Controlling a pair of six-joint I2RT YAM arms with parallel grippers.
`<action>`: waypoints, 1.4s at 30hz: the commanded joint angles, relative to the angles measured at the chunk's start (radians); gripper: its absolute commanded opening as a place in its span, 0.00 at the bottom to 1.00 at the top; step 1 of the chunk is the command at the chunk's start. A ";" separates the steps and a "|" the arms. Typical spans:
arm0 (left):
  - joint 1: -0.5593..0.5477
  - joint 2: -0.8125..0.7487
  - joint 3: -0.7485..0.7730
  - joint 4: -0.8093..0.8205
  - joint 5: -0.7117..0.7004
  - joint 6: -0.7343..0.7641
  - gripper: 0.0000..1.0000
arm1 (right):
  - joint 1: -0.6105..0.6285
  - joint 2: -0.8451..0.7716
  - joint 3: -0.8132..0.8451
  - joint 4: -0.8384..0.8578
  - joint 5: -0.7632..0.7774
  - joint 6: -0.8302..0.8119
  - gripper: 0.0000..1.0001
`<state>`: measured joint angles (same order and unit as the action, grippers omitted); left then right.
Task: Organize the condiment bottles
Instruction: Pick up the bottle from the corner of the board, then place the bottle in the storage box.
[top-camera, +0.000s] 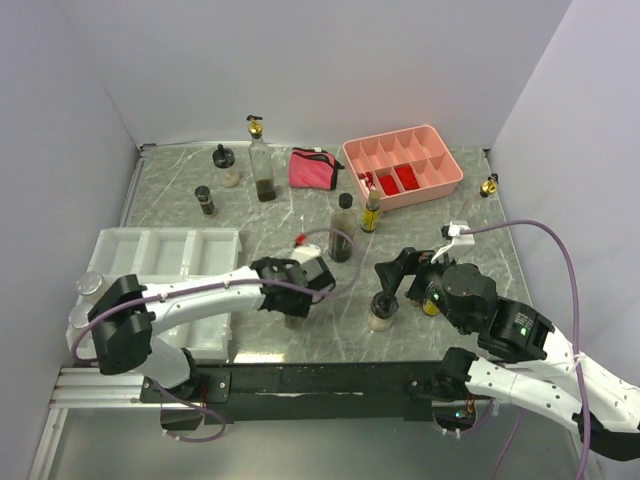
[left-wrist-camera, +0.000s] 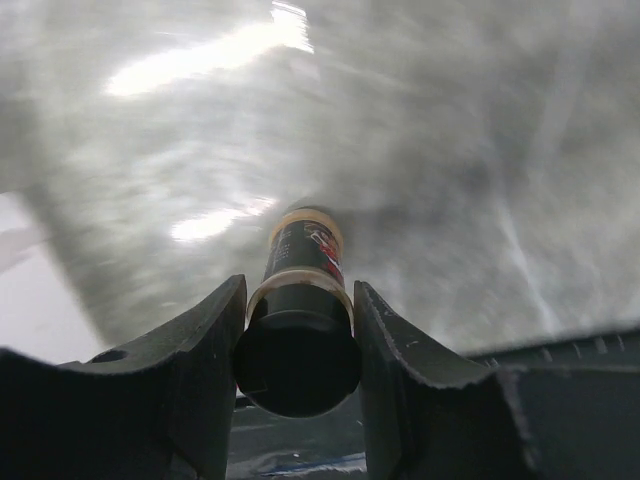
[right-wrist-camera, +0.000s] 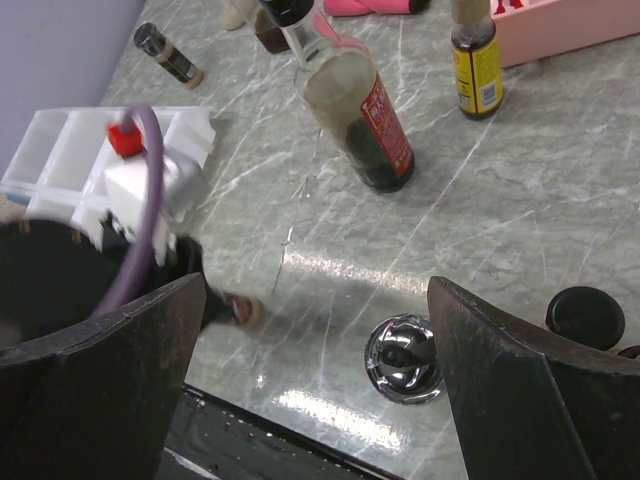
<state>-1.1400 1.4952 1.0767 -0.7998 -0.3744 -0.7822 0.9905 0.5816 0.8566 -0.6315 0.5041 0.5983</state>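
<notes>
Grips a small black-lidded spice jar (left-wrist-camera: 300, 345) in the left tool (left-wrist-camera: 300, 288), closed against both its sides, lid toward the wrist. Looks like a carry step; probably calls next for a swing to the white divided tray (top-camera: 160, 250) left of that tool, then a lowering into a free slot clear of the walls. Hangs the right tool (right-wrist-camera: 315, 290) wide apart, holding nothing, over a silver-lidded jar (right-wrist-camera: 403, 357). Offers bare worktop (top-camera: 450, 215) ahead, with a tall dark bottle (top-camera: 342, 235) close ahead-right of the left tool and the near edge just behind.
</notes>
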 joint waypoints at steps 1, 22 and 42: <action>0.129 -0.114 0.081 -0.102 -0.120 -0.075 0.01 | 0.002 -0.022 -0.008 0.010 0.014 0.012 1.00; 1.310 -0.003 0.471 -0.077 0.007 -0.077 0.01 | 0.000 -0.077 -0.005 -0.031 0.042 -0.011 1.00; 1.574 0.209 0.436 0.063 0.020 0.057 0.01 | 0.002 -0.062 -0.013 -0.022 0.047 -0.040 1.00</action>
<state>0.4339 1.7020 1.4872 -0.7673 -0.2775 -0.7593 0.9905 0.4999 0.8436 -0.6792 0.5339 0.5743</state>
